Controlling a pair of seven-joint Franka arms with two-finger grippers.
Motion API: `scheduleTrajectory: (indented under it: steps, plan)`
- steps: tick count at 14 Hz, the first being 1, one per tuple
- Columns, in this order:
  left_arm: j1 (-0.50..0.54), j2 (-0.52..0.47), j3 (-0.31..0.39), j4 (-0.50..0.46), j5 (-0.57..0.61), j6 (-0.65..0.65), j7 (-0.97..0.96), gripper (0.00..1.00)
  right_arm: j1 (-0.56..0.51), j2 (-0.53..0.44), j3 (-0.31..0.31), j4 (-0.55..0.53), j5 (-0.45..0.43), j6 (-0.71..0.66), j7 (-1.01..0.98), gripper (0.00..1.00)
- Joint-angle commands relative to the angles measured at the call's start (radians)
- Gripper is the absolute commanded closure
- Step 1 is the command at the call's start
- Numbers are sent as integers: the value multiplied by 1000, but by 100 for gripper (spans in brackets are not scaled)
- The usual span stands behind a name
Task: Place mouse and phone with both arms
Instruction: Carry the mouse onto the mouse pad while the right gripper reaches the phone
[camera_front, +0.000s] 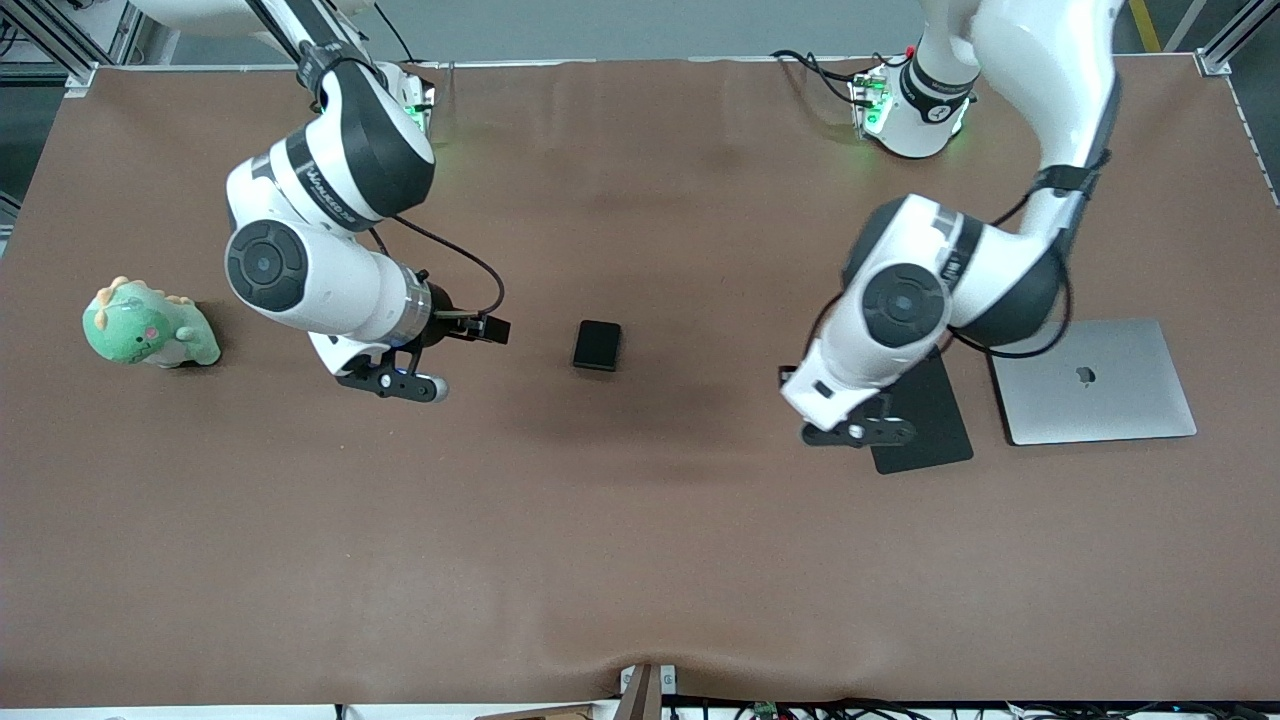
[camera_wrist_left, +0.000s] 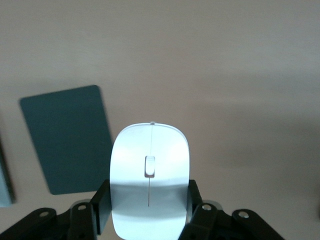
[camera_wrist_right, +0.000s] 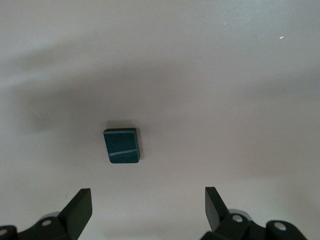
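My left gripper (camera_wrist_left: 148, 202) is shut on the white mouse (camera_wrist_left: 150, 165), its fingers pressed against the mouse's two sides. In the front view the left gripper (camera_front: 855, 430) hangs over the edge of the black mouse pad (camera_front: 930, 420) that faces the table's middle, and the arm hides the mouse. The mouse pad also shows in the left wrist view (camera_wrist_left: 67, 137). The black phone (camera_front: 597, 345) lies flat near the table's middle. My right gripper (camera_front: 400, 383) is open and empty, over bare table beside the phone toward the right arm's end. The phone shows in the right wrist view (camera_wrist_right: 121, 145), apart from the right gripper (camera_wrist_right: 148, 210).
A closed silver laptop (camera_front: 1095, 380) lies beside the mouse pad toward the left arm's end. A green dinosaur plush (camera_front: 150, 328) sits near the right arm's end. The brown table (camera_front: 640, 540) stretches wide toward the front camera.
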Motion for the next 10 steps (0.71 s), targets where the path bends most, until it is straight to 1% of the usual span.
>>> scheduleTrajectory:
  steps: [1,3,7,8,10]
  plan:
    - [73,-19,-12,-49,12,-6,46,100,5,30,21,1,7,47,26,0]
    - [118,-11,-12,-66,10,-2,60,100,20,66,38,1,-17,90,52,0]
    - [176,-1,-12,-129,-3,43,57,99,101,141,38,1,-89,187,130,0]
    - [184,-1,-10,-156,-3,67,48,98,112,158,38,1,-108,204,133,0]
    - [213,-1,-10,-227,-3,157,43,98,126,191,38,1,-114,233,133,0]
